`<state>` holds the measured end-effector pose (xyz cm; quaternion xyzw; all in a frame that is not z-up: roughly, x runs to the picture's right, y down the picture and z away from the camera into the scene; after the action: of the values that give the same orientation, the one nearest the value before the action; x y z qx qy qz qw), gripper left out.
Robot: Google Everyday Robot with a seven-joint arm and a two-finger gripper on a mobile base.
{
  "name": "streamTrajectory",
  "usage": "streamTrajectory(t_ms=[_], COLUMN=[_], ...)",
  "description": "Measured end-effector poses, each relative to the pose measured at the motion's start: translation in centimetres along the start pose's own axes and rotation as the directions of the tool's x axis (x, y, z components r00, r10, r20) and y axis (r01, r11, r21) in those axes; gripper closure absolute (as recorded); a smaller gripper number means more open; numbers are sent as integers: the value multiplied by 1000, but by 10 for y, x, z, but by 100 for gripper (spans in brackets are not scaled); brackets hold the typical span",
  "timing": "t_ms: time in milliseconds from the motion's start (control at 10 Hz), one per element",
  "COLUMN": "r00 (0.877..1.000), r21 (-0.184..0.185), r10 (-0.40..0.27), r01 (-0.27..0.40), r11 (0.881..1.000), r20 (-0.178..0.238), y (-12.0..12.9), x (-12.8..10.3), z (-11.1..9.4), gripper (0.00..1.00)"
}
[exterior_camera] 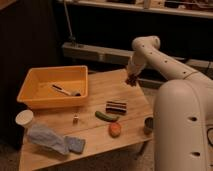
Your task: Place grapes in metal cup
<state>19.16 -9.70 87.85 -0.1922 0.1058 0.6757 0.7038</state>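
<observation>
The grapes point(132, 80) are a small dark reddish clump hanging above the far right part of the wooden table point(100, 145). My gripper point(131, 76) points down from the white arm and is shut on them. The metal cup point(148, 125) stands at the table's near right edge, right next to the arm's big white body, which hides part of it. The cup is well in front of and below the gripper.
A yellow bin point(35, 95) with a dark-tipped tool point(63, 90) sits at the left. A striped block point(116, 107), a green item point(106, 116) and an orange item point(115, 129) lie mid-table. A white cup point(23, 118) and a blue cloth point(52, 139) are near left. Shelving runs behind.
</observation>
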Motion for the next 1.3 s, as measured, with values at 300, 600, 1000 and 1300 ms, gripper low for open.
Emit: streamTrajectory(t_ms=[300,600,1000,1300], r00=[996,982,951,923], r21=[29,69,139,174], r10=[94,191,310,385], r01=[-94,-191,-308,-384], r11=[995,979,941,907], r20=[2,-3,8,29], y=[-70,-133,-212,-267], x=[23,58,119,175], z=[-22,-35,-62,-90], gripper=[100,100,100,100])
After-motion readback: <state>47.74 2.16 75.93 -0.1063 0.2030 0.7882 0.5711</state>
